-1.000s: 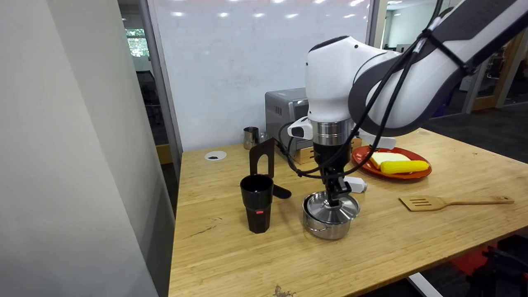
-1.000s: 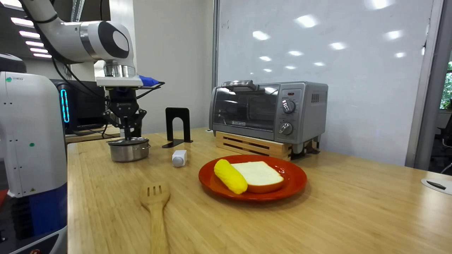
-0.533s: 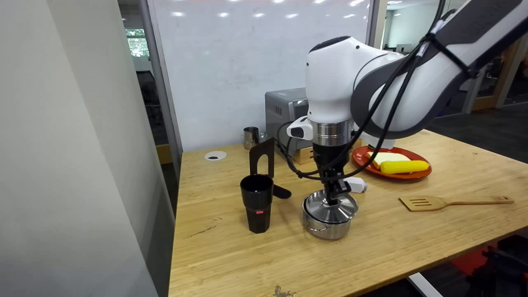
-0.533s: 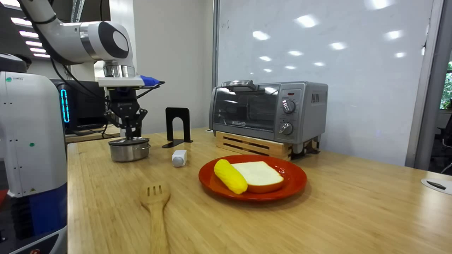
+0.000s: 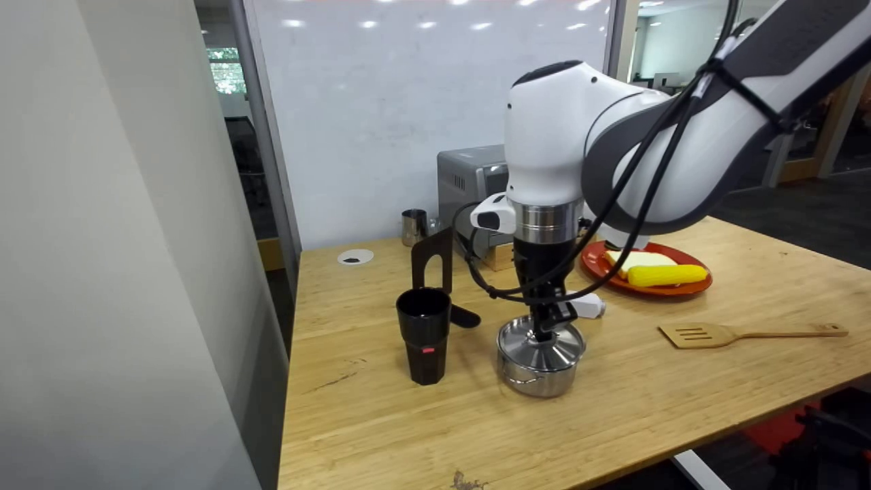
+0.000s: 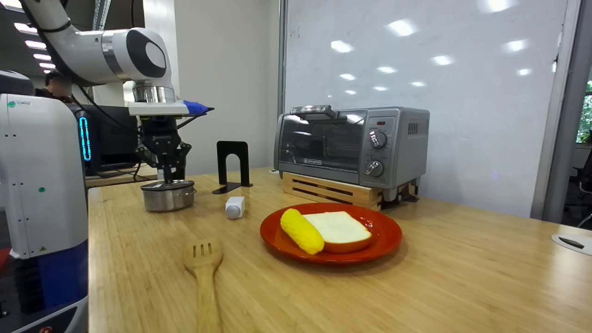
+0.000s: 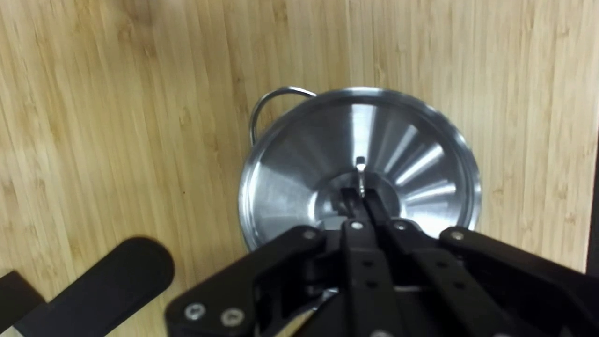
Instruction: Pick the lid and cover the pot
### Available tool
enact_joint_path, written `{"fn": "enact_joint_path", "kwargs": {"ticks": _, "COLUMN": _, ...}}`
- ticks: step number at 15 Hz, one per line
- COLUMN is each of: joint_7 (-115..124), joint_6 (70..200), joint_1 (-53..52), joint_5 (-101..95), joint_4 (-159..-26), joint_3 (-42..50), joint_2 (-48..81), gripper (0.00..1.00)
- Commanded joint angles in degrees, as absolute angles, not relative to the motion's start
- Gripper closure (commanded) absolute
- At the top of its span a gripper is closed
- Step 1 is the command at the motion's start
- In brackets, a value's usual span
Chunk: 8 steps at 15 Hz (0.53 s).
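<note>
The silvery lid lies on the steel pot, nearly level, with its rim roughly in line with the pot's rim. Lid and pot also show in an exterior view, with the lid on top. In the wrist view the lid hides the pot except for one wire handle. My gripper points straight down over the lid's centre and is shut on its thin metal handle, which sticks out between the fingertips. The gripper shows in both exterior views.
A black cup and a black bookend stand beside the pot. A white bottle, a red plate with bread and yellow corn, and a wooden spatula lie on the table. A toaster oven stands behind.
The gripper and lid have shifted slightly left in the exterior views. The lid, earlier offset and tilted, now sits more evenly on the pot. The pot has moved slightly left too.
</note>
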<state>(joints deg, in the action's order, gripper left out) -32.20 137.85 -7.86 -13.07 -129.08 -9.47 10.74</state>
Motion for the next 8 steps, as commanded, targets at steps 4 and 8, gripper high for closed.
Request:
{"fn": "enact_joint_path", "kwargs": {"ticks": 4, "joint_7": -34.39, "joint_6": 140.36, "joint_1": -7.24, "joint_5": -12.94, "joint_4": -130.53, "joint_3": -10.14, "joint_2": 10.15, "gripper": 0.99}}
{"fn": "enact_joint_path", "kwargs": {"ticks": 8, "joint_7": -34.78, "joint_6": 141.35, "joint_1": -7.15, "joint_5": -12.7, "joint_4": -130.82, "joint_3": -10.19, "joint_2": 10.1, "gripper": 0.99}}
